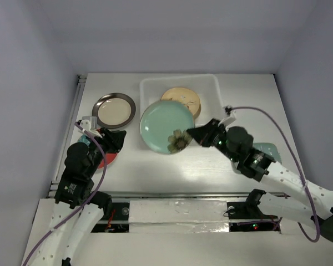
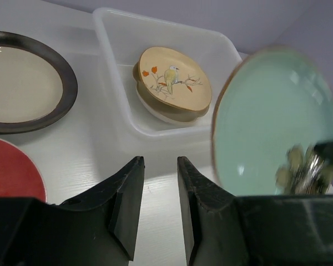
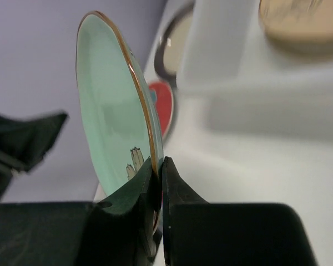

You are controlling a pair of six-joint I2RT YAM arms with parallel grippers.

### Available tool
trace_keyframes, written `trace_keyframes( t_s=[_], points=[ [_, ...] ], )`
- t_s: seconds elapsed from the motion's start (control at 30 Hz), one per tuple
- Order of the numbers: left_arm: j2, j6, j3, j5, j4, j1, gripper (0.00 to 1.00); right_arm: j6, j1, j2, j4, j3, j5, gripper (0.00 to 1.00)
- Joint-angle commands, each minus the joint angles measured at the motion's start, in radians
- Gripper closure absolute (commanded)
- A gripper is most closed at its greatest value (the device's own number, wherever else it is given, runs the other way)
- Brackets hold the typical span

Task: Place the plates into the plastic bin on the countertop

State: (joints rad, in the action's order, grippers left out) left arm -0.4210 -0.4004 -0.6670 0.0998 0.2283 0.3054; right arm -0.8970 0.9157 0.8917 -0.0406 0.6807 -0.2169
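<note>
Pale lavender walls close in a white bench (image 1: 172, 172), with the bin (image 1: 177, 79) at its far middle. The right end effector (image 1: 198, 134) is clamped on the rim of the teal plate (image 1: 164, 124), beside its flower. The plate is off the bench and tilted steeply, probably so that the thin edge grip can carry it over the bin's near wall. From above, the plate overlaps the bin's near-left corner.

The bird plate (image 2: 175, 83) already lies in the bin about midway across, so the free floor is on both sides. The plate's lower edge looks the likeliest part to catch the rim.

The left end effector (image 2: 160, 172) is slightly parted and empty. It sits near the red plate (image 2: 11, 169), apart from the teal plate. The dark-rimmed plate (image 1: 114, 110) lies just beside the bin's left wall.
</note>
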Motion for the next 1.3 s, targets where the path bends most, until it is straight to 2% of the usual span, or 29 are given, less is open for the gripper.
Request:
trace_keyframes(
  t_s=[0.0, 0.03, 0.17, 0.33, 0.47, 0.67, 0.83, 0.93, 1.0, 1.13, 1.17, 1.27],
  points=[
    [0.018, 0.011, 0.007, 0.015, -0.047, -0.006, 0.72, 0.128, -0.151, 0.024, -0.056, 0.176, -0.003, 1.0],
    [0.021, 0.011, 0.009, 0.015, -0.047, -0.006, 0.72, 0.16, -0.222, 0.053, -0.056, 0.207, 0.01, 1.0],
    [0.028, 0.011, 0.01, 0.018, -0.049, -0.006, 0.7, 0.202, -0.361, 0.257, -0.059, 0.361, 0.112, 1.0],
    [0.041, 0.011, 0.009, 0.023, -0.049, -0.006, 0.68, 0.193, -0.471, 0.582, -0.035, 0.566, 0.243, 1.0],
    [0.044, 0.011, 0.01, 0.032, -0.053, -0.006, 0.68, 0.191, -0.509, 0.743, -0.036, 0.655, 0.341, 1.0],
    [0.042, 0.011, 0.01, 0.034, -0.053, -0.006, 0.68, 0.159, -0.541, 0.837, -0.073, 0.663, 0.372, 1.0],
    [0.039, 0.008, 0.01, 0.032, -0.053, -0.006, 0.67, 0.15, -0.551, 0.898, -0.03, 0.665, 0.36, 1.0],
    [0.037, 0.008, 0.01, 0.029, -0.052, -0.006, 0.67, 0.147, -0.561, 0.924, -0.001, 0.661, 0.341, 0.86],
    [0.036, 0.008, 0.01, 0.029, -0.052, -0.006, 0.67, 0.148, -0.572, 0.931, 0.024, 0.663, 0.321, 0.71],
    [0.036, 0.008, 0.01, 0.024, -0.05, -0.006, 0.67, 0.17, -0.572, 0.918, 0.041, 0.662, 0.287, 0.59],
    [0.036, 0.008, 0.01, 0.026, -0.052, -0.006, 0.67, 0.176, -0.572, 0.903, 0.083, 0.663, 0.265, 0.49],
    [0.036, 0.006, 0.012, 0.025, -0.052, -0.006, 0.67, 0.199, -0.572, 0.838, 0.105, 0.657, 0.231, 0.4]
  ],
)
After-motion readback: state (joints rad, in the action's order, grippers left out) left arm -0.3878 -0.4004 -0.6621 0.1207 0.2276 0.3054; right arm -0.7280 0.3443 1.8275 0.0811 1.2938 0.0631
